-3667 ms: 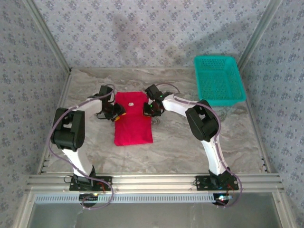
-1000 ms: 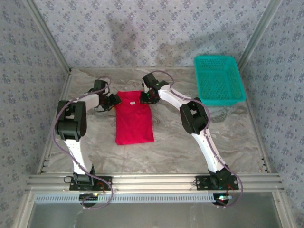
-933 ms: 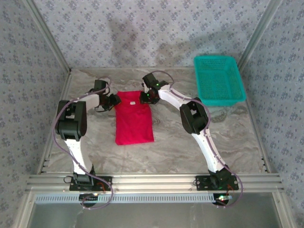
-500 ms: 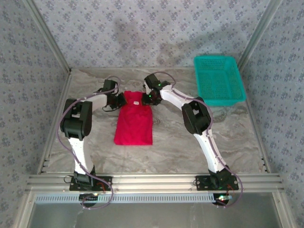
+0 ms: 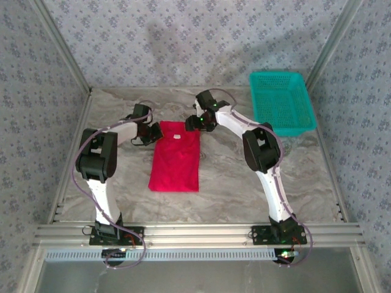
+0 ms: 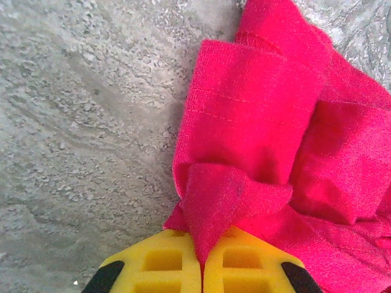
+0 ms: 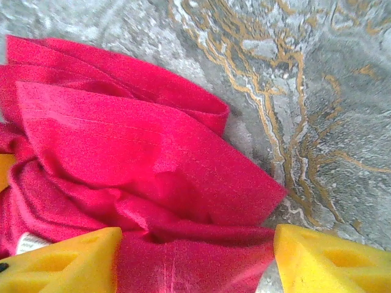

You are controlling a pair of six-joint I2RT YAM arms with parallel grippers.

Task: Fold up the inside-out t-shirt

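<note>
Seen from above, the left gripper and right gripper are visible: their tips are at the far corners of the t-shirt. Up close on the left wrist, the yellow fingers are cut by the bottom edge and the cloth runs off the right side. On the right wrist the white tag is a mere sliver at the bottom left, its print unreadable.
</note>
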